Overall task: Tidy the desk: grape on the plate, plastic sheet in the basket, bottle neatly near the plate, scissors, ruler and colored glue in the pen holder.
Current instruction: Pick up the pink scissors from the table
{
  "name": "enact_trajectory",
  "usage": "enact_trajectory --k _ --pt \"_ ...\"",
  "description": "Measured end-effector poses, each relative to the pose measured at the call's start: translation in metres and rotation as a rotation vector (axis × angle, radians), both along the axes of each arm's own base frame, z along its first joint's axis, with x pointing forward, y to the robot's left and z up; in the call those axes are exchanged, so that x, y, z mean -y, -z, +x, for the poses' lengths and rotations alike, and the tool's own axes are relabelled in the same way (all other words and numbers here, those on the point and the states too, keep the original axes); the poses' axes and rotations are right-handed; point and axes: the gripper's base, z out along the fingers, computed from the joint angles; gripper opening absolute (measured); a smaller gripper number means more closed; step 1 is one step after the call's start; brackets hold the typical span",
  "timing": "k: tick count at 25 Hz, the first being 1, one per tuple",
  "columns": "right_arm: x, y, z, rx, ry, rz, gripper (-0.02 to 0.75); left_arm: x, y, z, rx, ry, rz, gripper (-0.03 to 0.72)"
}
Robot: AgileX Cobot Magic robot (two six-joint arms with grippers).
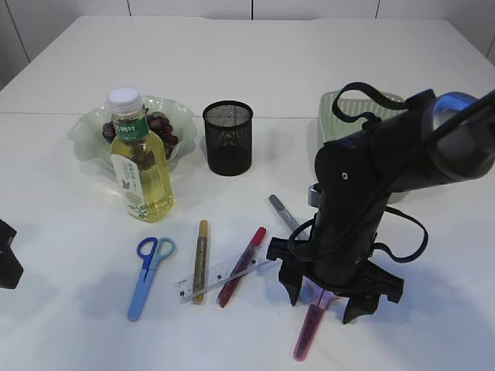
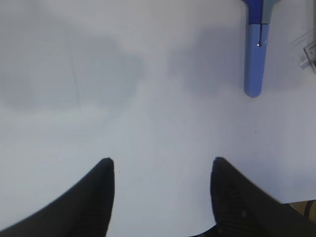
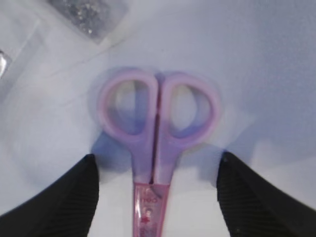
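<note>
Right gripper [image 3: 157, 197], fingers apart and empty, straddles light, rigid pink scissors [image 3: 157, 143]; best pinched at the neck, six o'clock of the loops.

The right arm [image 1: 387, 154] reaches in from the right edge and bends downward at the wrist, setting the right gripper [image 1: 329, 297] low over the table with its jaws spread wide and pointing down. Nothing is clamped between its fingers [image 3: 69, 197]. The left gripper [image 2: 160, 190] hangs at the far left edge, jaws apart and empty, fingers [image 2: 94, 197] above the surface.
</note>
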Motion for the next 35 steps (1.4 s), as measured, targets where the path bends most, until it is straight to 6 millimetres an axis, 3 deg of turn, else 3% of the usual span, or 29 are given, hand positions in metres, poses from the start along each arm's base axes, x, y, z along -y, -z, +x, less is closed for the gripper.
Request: enact_trajectory --k 12,15,20,23,35 --pt "-0.0003 0.0012 0.0004 -0.005 0.000 -0.003 0.566 0.0000 0.0000 0.0000 0.000 0.000 0.000 0.438" --pt "0.0000 0.0012 0.0001 -0.008 -0.002 -0.006 0.488 0.0000 0.0000 0.0000 0.000 0.000 0.000 0.436" --pt "0.0002 0.0020 -0.0002 -0.014 -0.002 -0.009 0.288 0.0000 0.0000 0.0000 0.000 0.000 0.000 0.428" --pt "0.0002 0.0020 -0.0002 -0.013 -0.003 -0.009 0.230 0.0000 0.0000 0.0000 0.000 0.000 0.000 0.426" --pt "0.0000 0.0008 -0.0009 -0.015 -0.049 -0.006 0.225 0.0000 0.0000 0.0000 0.000 0.000 0.000 0.426"
